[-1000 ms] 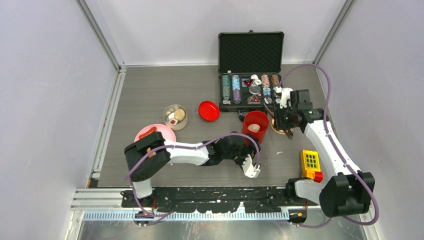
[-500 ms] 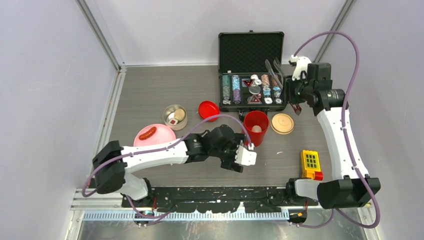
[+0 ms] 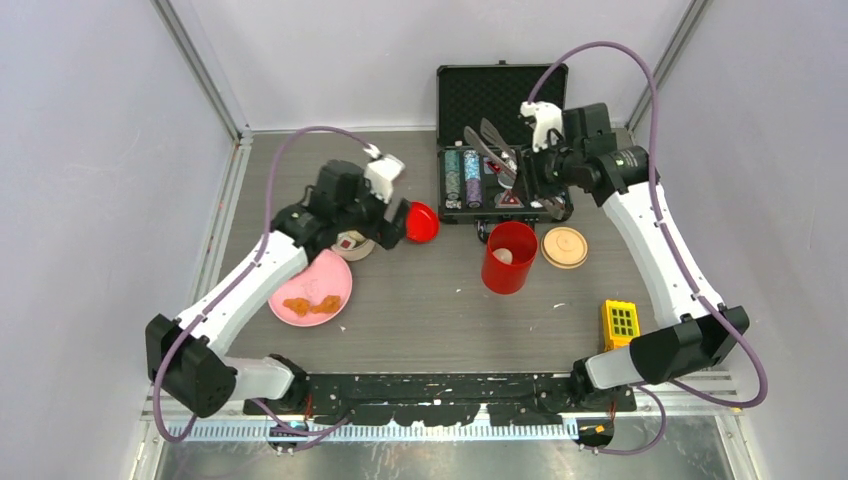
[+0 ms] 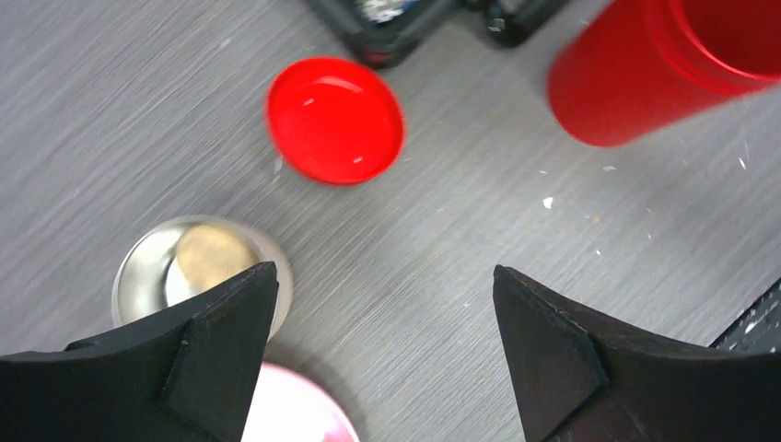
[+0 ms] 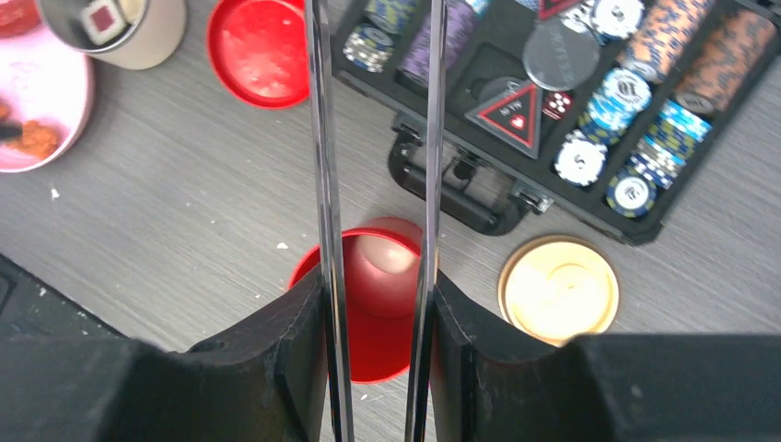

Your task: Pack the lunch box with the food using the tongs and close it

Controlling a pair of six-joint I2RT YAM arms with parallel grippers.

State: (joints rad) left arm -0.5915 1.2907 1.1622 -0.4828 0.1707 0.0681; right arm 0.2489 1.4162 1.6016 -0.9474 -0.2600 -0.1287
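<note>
Two grippers: I had one empty and one loaded.
Left gripper point(image 4: 385, 322): jaws stood wide apart, gripping nothing.
Ahead of left jaws: red lid point(image 4: 336, 120); steel bowl point(image 4: 147, 276) partly hidden behind one finger.
Right gripper point(image 5: 378, 308): jaws partly closed, clamped on the tongs point(image 5: 322, 184).
Beneath right jaws: red canister point(image 3: 508, 270), a pale lump point(image 5: 382, 258) inside it; beige disc lid point(image 5: 558, 288) just beside it.

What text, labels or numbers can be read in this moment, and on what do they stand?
No text can be read with certainty.
triangle plaque: a short white word above a red mark, too blurred to read.
poker chips: printed faces, too small to read.
yellow toy: a grid of buttons, with any marks too small to tell.
</note>
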